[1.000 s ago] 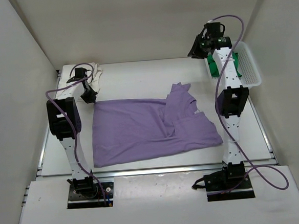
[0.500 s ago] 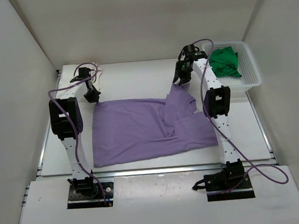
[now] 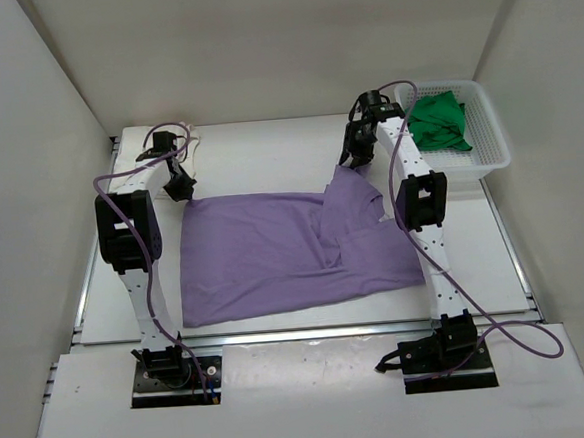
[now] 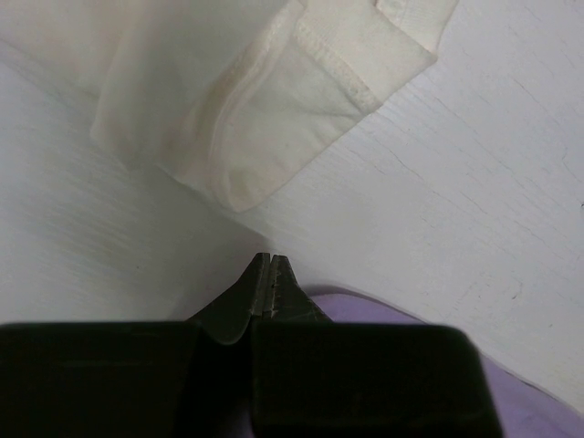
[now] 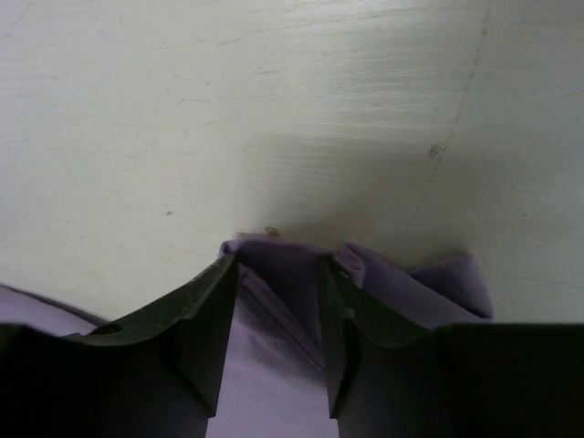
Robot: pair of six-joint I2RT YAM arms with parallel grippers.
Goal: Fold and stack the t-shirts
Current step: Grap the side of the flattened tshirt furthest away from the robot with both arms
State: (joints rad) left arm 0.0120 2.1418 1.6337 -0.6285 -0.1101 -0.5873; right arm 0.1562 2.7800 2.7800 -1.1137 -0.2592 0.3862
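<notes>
Lavender t-shirt (image 3: pixel 275 255) lies spread mid-table with its right part folded over; cream t-shirt (image 4: pixel 274 100) is at the far-left corner, and green t-shirt (image 3: pixel 438 121) is in the basket (image 3: pixel 494 147). Left gripper (image 4: pixel 272 270) has jaws pressed together at the lavender t-shirt's far-left corner — cloth grip unclear. Right gripper (image 5: pixel 278 274) has jaws spread, straddling a bunched fold at its far edge.

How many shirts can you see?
3. The purple shirt lies spread in the middle, the green shirt is in the basket far right, the cream shirt far left. More may be hidden.
</notes>
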